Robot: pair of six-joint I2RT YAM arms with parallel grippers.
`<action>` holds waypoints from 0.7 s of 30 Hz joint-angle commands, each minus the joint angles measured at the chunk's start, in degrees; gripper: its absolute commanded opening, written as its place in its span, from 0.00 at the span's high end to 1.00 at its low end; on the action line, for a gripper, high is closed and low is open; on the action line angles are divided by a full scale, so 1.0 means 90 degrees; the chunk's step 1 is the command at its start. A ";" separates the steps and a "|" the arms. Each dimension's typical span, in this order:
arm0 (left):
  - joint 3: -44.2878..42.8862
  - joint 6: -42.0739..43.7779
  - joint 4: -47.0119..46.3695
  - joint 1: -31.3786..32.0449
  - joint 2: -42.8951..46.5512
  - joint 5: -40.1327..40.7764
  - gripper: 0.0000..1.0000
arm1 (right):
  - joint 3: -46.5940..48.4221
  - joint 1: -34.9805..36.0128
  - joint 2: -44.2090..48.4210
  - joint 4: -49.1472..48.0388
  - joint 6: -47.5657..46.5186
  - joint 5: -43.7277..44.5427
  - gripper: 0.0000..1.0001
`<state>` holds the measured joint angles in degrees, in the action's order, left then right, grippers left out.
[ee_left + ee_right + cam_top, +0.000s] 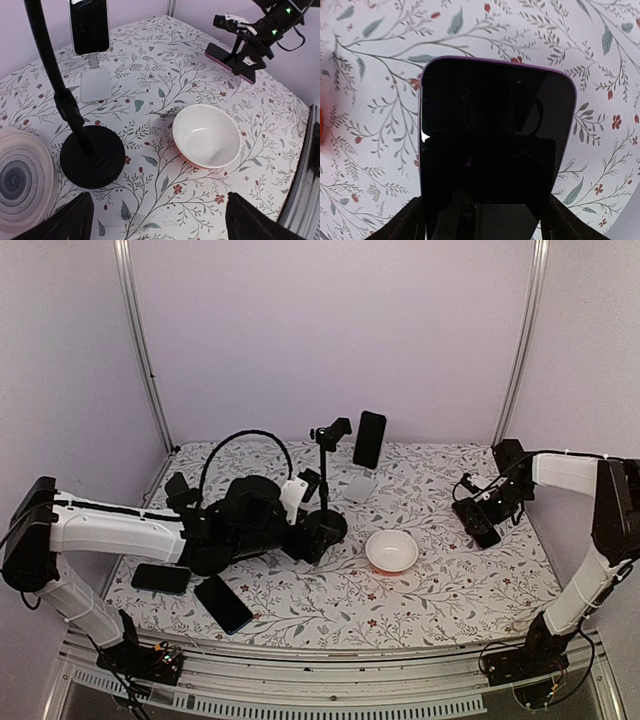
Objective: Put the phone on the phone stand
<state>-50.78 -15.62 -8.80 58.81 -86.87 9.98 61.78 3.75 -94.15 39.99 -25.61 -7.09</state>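
A phone in a purple case [490, 140] is held just above the flowered cloth at the right [487, 533]. My right gripper [482, 225] straddles it, its fingers [410, 222] pressed against both long edges; it shows in the top view [480, 515]. A white phone stand [360, 487] at the back holds another black phone [369, 438]; both show in the left wrist view, stand [95, 82] and phone [90, 25]. My left gripper [162, 225] is open and empty, over the cloth near the table's middle [305, 535].
A black pole stand with a round base [92, 155] and a clamp on top [331, 430] stands beside my left gripper. A white bowl [391, 551] sits just right of it. Two dark phones [160, 578] [222, 603] lie at the front left. A grey spiral disc [17, 180] lies left.
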 commanded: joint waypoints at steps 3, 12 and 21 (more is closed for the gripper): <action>-0.0648 -0.0018 -0.0470 0.0611 -0.0373 -0.0069 0.08 | -0.0297 0.0003 0.1081 -0.0576 -0.0160 -0.1732 0.49; -0.2801 -0.0208 -0.0140 0.0956 -0.1968 0.0520 0.10 | -0.1377 0.0158 0.2823 -0.1093 -0.0330 -0.3648 0.50; -0.4315 -0.1271 -0.0527 0.0956 -0.3381 -0.0121 0.22 | -0.1800 0.0526 0.3609 -0.1701 -0.0388 -0.3682 0.50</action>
<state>-84.90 -22.33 -12.23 66.89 -112.99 11.22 45.34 7.22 -63.05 30.02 -28.58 -37.67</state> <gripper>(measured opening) 0.799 0.749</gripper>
